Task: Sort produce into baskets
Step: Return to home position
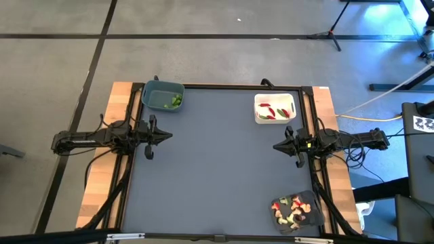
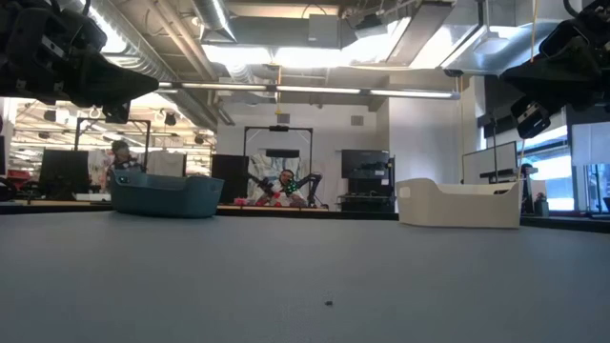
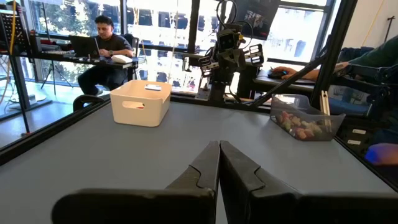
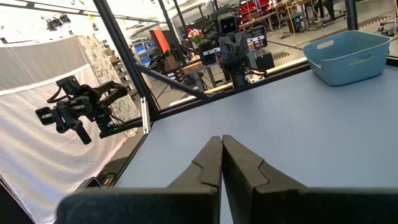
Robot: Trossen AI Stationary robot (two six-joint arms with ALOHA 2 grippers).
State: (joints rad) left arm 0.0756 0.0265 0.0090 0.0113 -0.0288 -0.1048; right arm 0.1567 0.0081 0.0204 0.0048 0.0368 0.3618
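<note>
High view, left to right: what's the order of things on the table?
blue tub → white tub. Omitted as overlapping: left gripper (with the blue tub), right gripper and dark tray (with the white tub).

The 2 arms sit folded back at opposite sides, wrists level, facing each other well apart. The left gripper (image 1: 167,135) points toward the right arm, its 2 fingers pressed together. The right gripper (image 1: 278,146) mirrors it, fingers likewise closed with nothing between them.
</note>
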